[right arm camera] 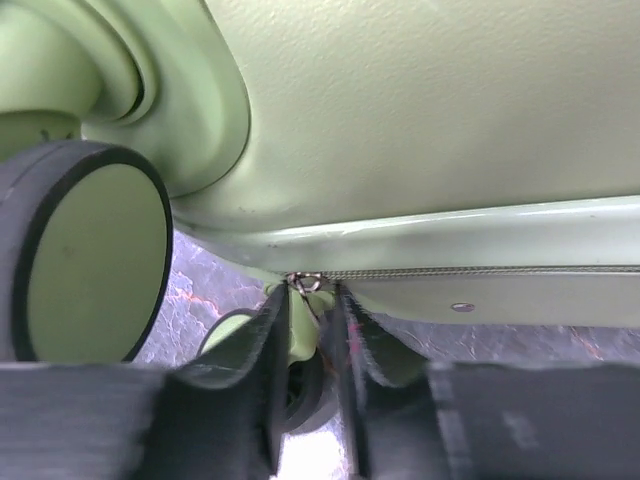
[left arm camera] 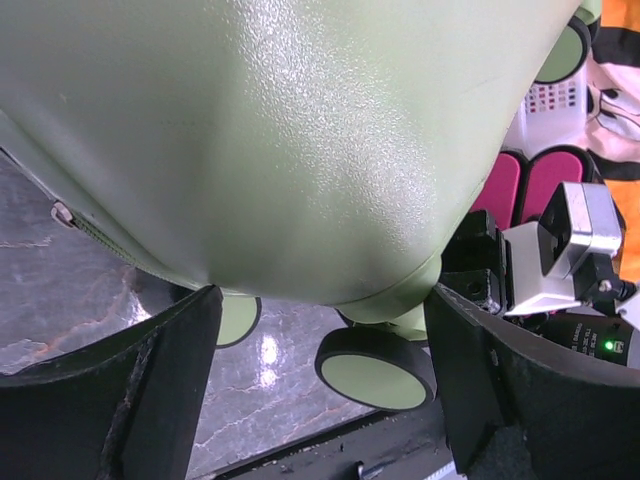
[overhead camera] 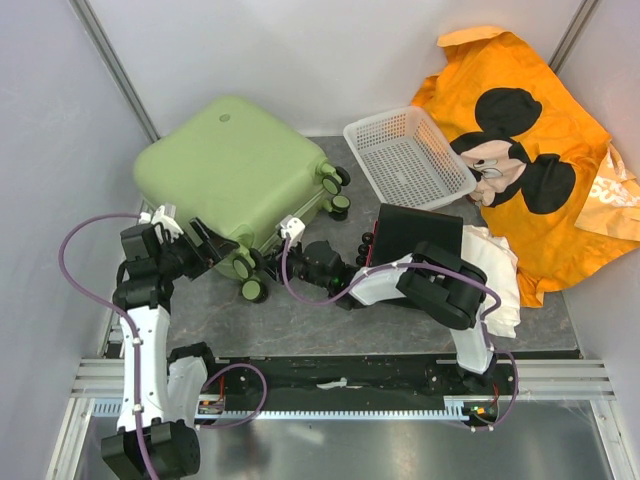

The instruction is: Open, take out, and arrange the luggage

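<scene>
The pale green luggage (overhead camera: 225,165) lies flat and closed at the back left of the table, its black-rimmed green wheels toward me. My left gripper (overhead camera: 222,243) is open, its jaws wide on either side of the case's near rounded corner (left arm camera: 300,140), just above a wheel (left arm camera: 375,370). My right gripper (overhead camera: 277,262) is at the wheeled edge, between two wheels. In the right wrist view its fingers (right arm camera: 270,340) stand a narrow gap apart around the metal zipper pull (right arm camera: 306,283), which hangs from the closed zipper line (right arm camera: 480,271). A wheel (right arm camera: 90,250) sits just to the left.
A white mesh basket (overhead camera: 405,155) stands right of the case. A black box (overhead camera: 415,232) with pink drawers (left arm camera: 540,180) sits behind my right arm, and a white cloth (overhead camera: 500,270) lies beside it. An orange Mickey Mouse cloth (overhead camera: 530,150) covers the back right. Walls close in on the left and the back.
</scene>
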`<state>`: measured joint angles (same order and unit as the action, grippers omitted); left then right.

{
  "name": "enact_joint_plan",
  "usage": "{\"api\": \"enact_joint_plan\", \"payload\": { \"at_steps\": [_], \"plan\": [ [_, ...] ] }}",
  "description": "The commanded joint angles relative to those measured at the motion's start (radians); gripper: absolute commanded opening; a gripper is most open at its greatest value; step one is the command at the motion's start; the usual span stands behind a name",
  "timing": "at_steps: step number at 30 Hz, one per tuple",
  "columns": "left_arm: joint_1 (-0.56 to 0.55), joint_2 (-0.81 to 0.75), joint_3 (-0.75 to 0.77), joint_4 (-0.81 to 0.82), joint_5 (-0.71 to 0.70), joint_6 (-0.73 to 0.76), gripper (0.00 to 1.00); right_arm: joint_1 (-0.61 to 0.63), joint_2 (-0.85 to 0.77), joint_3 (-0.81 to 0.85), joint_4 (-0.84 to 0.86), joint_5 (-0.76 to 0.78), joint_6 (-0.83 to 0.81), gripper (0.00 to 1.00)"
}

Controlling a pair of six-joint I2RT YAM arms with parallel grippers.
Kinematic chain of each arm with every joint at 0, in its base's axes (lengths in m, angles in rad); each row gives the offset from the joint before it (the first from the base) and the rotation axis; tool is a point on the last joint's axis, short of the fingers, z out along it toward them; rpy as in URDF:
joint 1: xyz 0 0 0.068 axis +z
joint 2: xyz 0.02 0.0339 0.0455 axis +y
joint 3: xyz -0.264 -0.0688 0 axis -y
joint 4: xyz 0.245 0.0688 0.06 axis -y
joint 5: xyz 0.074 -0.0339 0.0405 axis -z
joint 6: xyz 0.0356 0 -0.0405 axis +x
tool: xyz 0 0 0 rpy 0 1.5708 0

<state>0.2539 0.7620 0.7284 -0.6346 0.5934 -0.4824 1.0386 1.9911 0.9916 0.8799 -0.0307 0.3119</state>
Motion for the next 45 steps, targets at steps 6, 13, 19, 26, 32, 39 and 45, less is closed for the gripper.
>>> {"api": "enact_joint_plan", "payload": {
  "at_steps": [6,13,19,26,32,39,45],
  "plan": [
    [0.016,-0.039,0.051,-0.005,-0.104,0.096,0.87,0.008,0.064,0.157,0.01,-0.084,0.006,0.0],
    [0.016,-0.148,-0.004,-0.007,-0.017,0.042,0.9,0.023,0.126,0.246,-0.012,-0.107,0.026,0.0],
    [0.018,-0.092,-0.041,-0.004,0.0,0.038,0.91,0.029,0.126,0.249,-0.018,-0.109,0.039,0.0],
    [0.018,-0.058,-0.07,0.07,0.045,0.002,0.91,0.032,0.121,0.246,-0.024,-0.103,0.038,0.0],
    [0.008,-0.023,-0.112,0.157,0.095,-0.042,0.89,0.034,0.13,0.239,-0.007,-0.097,0.052,0.0],
    [-0.001,-0.033,-0.178,0.266,0.148,-0.107,0.67,0.035,0.112,0.225,-0.012,-0.057,0.082,0.0],
    [-0.001,-0.035,-0.176,0.289,0.122,-0.104,0.29,0.035,0.058,0.176,-0.071,0.093,0.102,0.0]
  ]
}}
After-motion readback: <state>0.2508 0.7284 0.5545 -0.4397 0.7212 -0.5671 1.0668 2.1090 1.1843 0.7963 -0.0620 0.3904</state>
